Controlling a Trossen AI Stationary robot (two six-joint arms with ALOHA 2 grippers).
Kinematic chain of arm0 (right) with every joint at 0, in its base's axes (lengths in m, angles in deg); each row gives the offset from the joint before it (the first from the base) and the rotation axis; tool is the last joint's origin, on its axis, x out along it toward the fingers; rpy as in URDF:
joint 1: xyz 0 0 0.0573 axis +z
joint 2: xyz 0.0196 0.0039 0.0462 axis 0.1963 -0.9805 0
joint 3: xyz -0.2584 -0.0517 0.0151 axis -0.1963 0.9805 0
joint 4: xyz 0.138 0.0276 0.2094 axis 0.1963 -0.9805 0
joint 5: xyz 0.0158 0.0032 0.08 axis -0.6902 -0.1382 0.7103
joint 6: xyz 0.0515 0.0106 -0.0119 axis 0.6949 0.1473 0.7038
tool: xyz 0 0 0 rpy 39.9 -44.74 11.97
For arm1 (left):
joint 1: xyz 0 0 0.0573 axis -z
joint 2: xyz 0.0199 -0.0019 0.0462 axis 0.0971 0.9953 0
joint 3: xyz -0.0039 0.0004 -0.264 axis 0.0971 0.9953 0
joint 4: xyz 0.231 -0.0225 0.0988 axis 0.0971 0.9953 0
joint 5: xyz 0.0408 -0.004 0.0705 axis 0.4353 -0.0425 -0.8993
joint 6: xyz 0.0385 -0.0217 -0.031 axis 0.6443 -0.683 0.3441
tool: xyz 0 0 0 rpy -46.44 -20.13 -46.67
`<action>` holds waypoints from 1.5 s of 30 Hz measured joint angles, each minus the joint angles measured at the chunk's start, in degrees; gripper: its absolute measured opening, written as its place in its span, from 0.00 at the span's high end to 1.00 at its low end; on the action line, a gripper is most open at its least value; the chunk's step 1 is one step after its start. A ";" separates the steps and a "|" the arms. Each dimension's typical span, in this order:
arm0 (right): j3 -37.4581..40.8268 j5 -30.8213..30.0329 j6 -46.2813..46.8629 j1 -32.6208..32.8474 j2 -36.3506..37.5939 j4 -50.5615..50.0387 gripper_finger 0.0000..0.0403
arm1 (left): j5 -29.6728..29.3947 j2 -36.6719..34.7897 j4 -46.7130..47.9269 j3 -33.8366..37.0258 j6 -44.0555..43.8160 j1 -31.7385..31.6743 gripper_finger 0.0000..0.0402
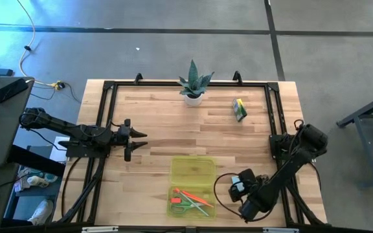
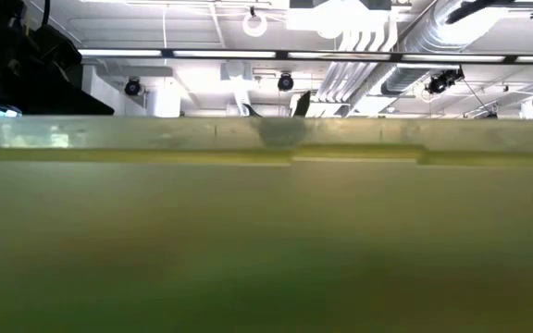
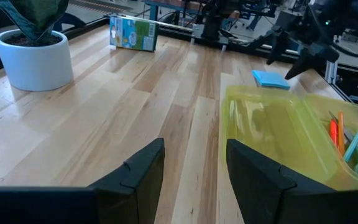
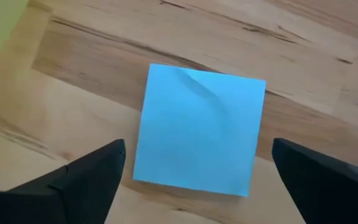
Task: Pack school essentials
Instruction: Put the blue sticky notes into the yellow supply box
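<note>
On the left side of the desk (image 1: 154,123), the left pincer (image 1: 136,140) hung idle over bare wood, pointing toward the middle. Its two dark fingers (image 3: 143,171) stood a little apart with nothing between them.

Toward the far edge, near the middle, stood the small potted spiky plant (image 1: 193,85) in its white pot.

Nearer the front edge lay the translucent yellow-green plastic case (image 1: 192,187), opened flat. Its front half held the green-handled scissors (image 1: 185,204) together with orange and pale pencils (image 1: 192,197); the far half looked bare. In the low view the case wall filled nearly everything, so little could be read there.

To the right of the plant, well apart from the case, the green-yellow crayon box (image 1: 239,109) lay on the desk near the far right corner.

At the front right, just beside the case, the right pincer (image 4: 199,165) hovered over the light-blue square notepad (image 4: 199,129), which lay flat on the wood. The pincer's fingers were spread wide, one on each side of the pad, and did not touch it. In the high view the arm hid part of the notepad.
</note>
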 joint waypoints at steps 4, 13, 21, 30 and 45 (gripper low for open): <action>0.00 -0.15 0.53 0.02 -1.47 0.23 0.01 | 0.00 0.02 0.00 0.00 0.00 0.00 0.60; 0.00 -0.68 0.56 0.00 -3.90 0.27 0.01 | 0.00 0.02 0.00 0.00 0.00 0.00 0.60; -0.21 -0.16 1.84 -0.01 -5.79 0.57 0.01 | 0.00 0.01 0.00 0.00 0.00 0.00 0.60; -0.24 2.64 2.30 -0.24 -5.85 1.29 0.15 | 0.00 0.02 -0.02 0.00 0.00 0.00 0.60; -3.13 0.28 -3.72 -0.16 -6.38 1.31 0.27 | 0.00 0.02 -0.02 0.00 0.00 0.00 0.60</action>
